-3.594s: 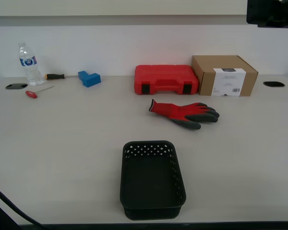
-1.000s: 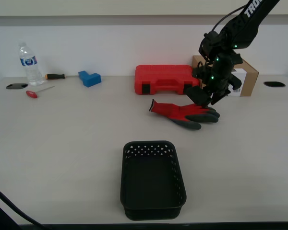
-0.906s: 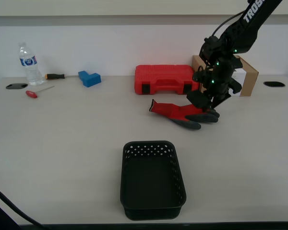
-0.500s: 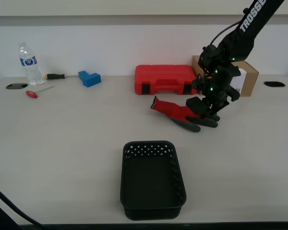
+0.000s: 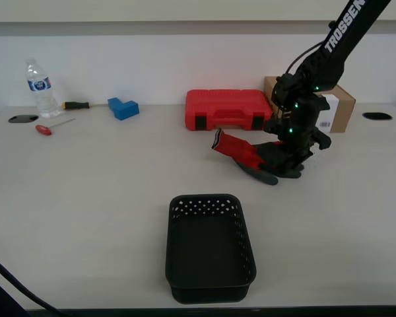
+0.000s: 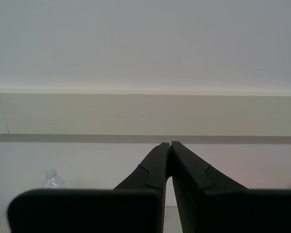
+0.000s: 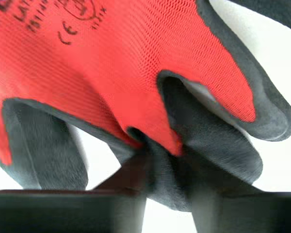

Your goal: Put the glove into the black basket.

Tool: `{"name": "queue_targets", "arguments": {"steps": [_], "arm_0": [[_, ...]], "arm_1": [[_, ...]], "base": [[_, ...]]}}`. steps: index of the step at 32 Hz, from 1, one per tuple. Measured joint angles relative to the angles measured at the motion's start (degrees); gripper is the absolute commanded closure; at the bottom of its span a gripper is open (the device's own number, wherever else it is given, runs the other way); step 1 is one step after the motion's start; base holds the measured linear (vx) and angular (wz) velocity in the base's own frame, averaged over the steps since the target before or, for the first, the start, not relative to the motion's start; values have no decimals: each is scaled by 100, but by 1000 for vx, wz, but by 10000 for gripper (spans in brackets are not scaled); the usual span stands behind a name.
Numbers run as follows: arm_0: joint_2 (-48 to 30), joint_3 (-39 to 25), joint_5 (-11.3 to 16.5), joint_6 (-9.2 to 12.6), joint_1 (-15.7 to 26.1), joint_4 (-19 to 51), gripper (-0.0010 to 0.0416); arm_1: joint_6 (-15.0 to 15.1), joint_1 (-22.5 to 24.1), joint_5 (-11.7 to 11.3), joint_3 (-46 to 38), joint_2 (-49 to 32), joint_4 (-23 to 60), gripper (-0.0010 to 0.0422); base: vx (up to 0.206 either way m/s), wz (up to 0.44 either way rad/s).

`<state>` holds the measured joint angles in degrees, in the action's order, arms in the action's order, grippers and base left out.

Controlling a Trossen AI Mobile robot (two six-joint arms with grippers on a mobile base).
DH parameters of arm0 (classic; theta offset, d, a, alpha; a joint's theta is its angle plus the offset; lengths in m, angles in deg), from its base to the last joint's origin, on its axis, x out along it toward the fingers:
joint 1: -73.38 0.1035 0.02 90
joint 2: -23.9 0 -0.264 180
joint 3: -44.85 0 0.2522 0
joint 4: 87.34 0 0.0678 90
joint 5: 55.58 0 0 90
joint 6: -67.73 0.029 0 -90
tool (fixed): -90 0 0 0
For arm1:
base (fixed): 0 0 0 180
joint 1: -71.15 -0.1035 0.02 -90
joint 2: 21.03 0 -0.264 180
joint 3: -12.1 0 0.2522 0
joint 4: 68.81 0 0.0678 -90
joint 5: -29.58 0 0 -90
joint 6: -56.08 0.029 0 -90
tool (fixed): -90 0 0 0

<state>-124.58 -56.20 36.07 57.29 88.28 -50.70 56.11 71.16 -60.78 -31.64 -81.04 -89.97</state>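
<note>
The red knit glove (image 5: 241, 150) with dark grey fingers lies on the table in front of the red case, its cuff end tilted up off the surface. My first gripper (image 5: 285, 163) is down on the glove's finger end and shut on it; the first wrist view shows the red knit and grey coating (image 7: 150, 87) bunched between the jaws. The black basket (image 5: 209, 246) stands empty near the table's front edge, well in front of the glove. My second gripper (image 6: 170, 167) is shut on nothing and faces the wall; it does not show in the exterior view.
A red tool case (image 5: 228, 109) and a cardboard box (image 5: 317, 104) stand behind the glove. At the back of the exterior view's left are a water bottle (image 5: 39, 88), two screwdrivers (image 5: 53, 125) and a blue block (image 5: 123, 107). Cable holes (image 5: 376, 115) sit at both back corners.
The first arm came down from the upper right onto the glove's fingers and closed on them. The glove's cuff end has lifted and the glove has shifted slightly.
</note>
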Motion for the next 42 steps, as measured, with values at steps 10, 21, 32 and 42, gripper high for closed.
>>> {"name": "queue_targets", "arguments": {"steps": [10,21,32,42], "arm_0": [[42,-264,44,-2,9,328,407],[1377,-262,951,125,44,369,407],[3351,1283,1257,264,610,68,407],[5650,3191,1364,1322,2052,-481,407]], "arm_1": [[-2,0,0,0,0,0,412],[0,0,-2,0,0,35,412],[-2,0,-26,2,0,50,412],[0,2,-31,0,0,42,412]], "base": [[0,0],[0,0],[0,0],[0,0]]}}
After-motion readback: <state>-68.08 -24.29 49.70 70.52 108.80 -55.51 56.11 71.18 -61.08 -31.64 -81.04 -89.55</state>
